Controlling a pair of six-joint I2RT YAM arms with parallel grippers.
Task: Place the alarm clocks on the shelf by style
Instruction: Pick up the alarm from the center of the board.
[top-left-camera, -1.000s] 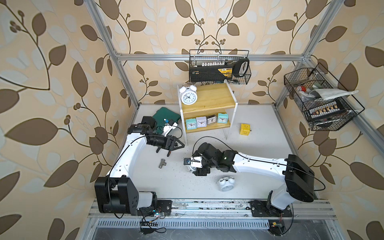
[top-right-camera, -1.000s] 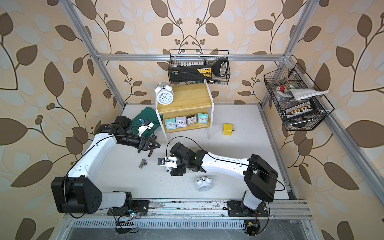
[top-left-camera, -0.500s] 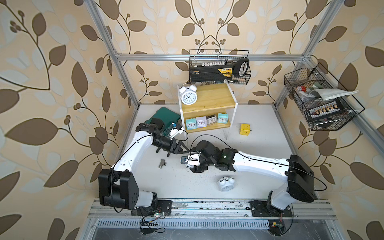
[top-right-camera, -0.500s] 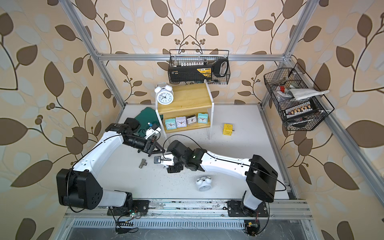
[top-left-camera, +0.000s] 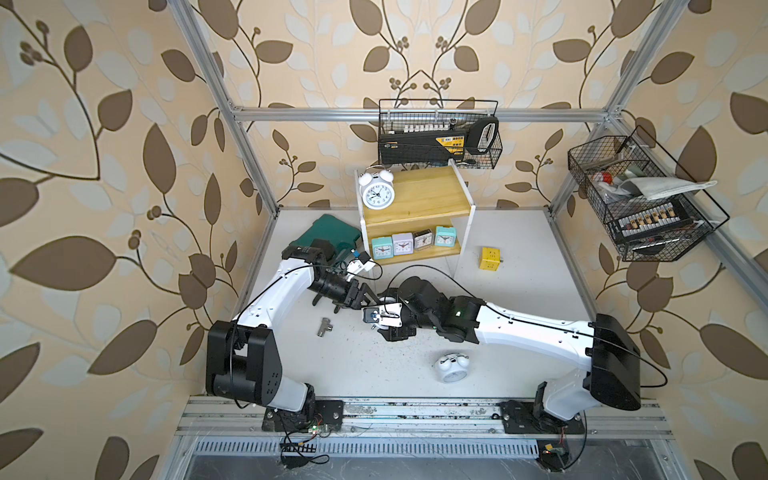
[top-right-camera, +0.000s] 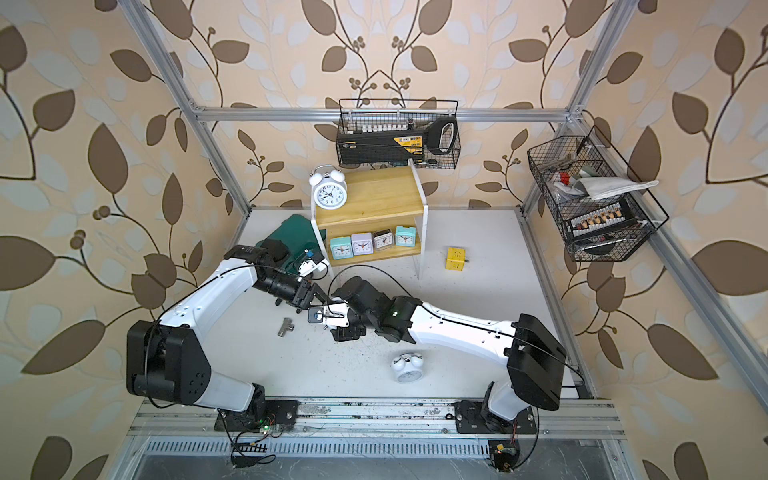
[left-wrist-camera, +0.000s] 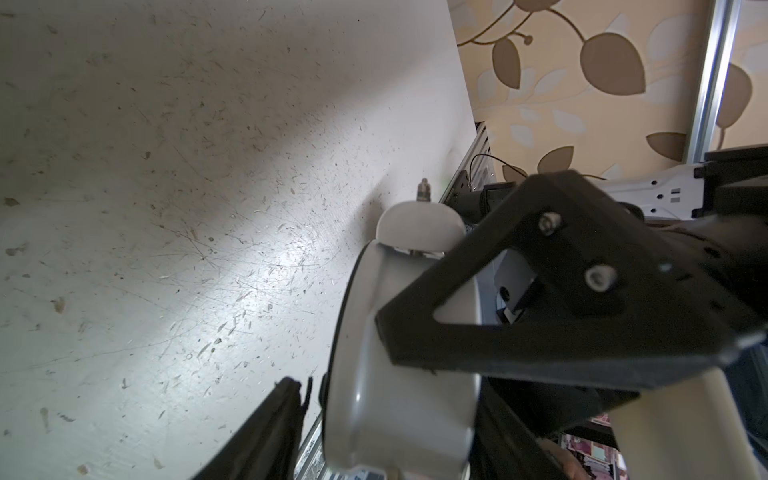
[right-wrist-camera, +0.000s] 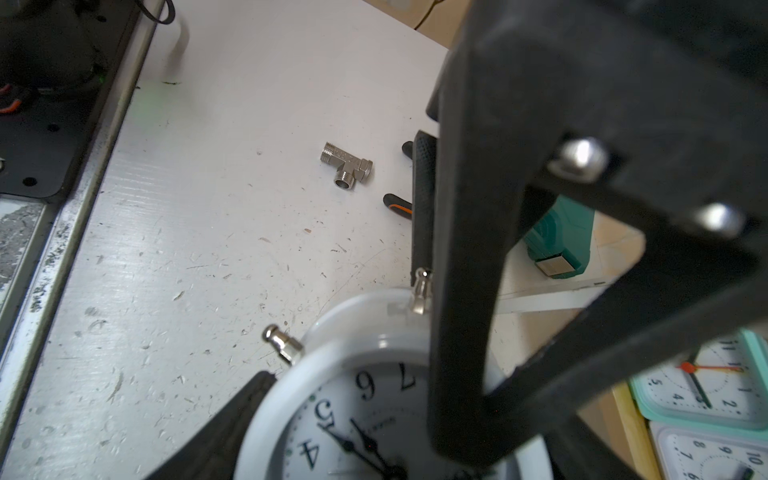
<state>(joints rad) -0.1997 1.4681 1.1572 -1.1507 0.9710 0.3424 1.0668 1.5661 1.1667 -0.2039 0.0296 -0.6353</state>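
While the right fingers (right-wrist-camera: 465, 249) clamp a round white clock (right-wrist-camera: 340, 415) by its rim at mid-frame of both top views, the left fingers (left-wrist-camera: 561, 257) straddle its case; grip cannot be told. Shelf (top-left-camera: 419, 195), upper centre: one twin-bell clock (top-left-camera: 377, 193) on top, four square clocks (top-left-camera: 402, 245) below.

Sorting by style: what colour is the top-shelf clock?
White; the clock shows best in a top view.

White round clock (right-wrist-camera: 328, 419); yellow wood shelf (top-left-camera: 419, 195); yellow cube (top-left-camera: 489, 258); beige leaf-patterned wallpaper (top-left-camera: 104, 166).
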